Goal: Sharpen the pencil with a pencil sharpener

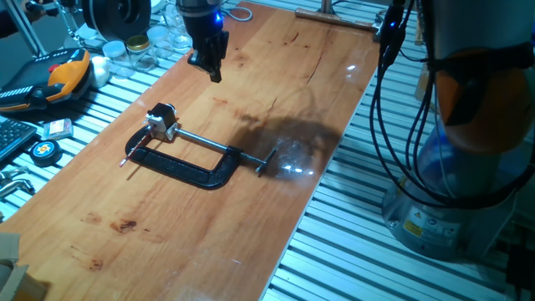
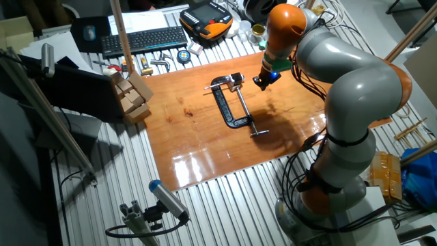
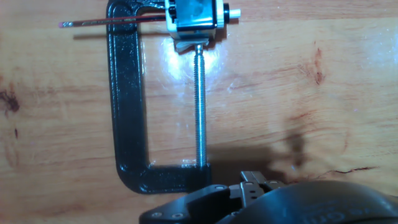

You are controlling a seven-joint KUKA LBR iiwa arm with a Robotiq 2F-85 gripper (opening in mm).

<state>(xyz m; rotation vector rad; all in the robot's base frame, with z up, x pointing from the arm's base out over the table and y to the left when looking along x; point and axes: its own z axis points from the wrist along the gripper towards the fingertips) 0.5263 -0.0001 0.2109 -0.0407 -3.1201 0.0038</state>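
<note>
The pencil (image 3: 112, 22) is a thin dark stick with a pink end. It lies across the top of the black C-clamp (image 3: 127, 106), and its other end is in the pencil sharpener (image 3: 196, 18). The sharpener is a small silvery block held at the end of the clamp's screw. In one fixed view the pencil (image 1: 134, 149) and sharpener (image 1: 161, 119) sit mid-table. My gripper (image 1: 211, 68) hangs above the table behind them, apart from both. It is empty, with its fingertips (image 3: 254, 179) together. In the other fixed view the gripper (image 2: 263, 80) is right of the sharpener (image 2: 236, 80).
The wooden board (image 1: 251, 217) lies on a slotted metal table. Past its left edge are glass jars (image 1: 138, 50), an orange and black pendant (image 1: 58, 71) and a tape measure (image 1: 42, 150). A metal bar (image 1: 334, 17) lies at the back. Wooden blocks (image 2: 133, 96) stand at one corner.
</note>
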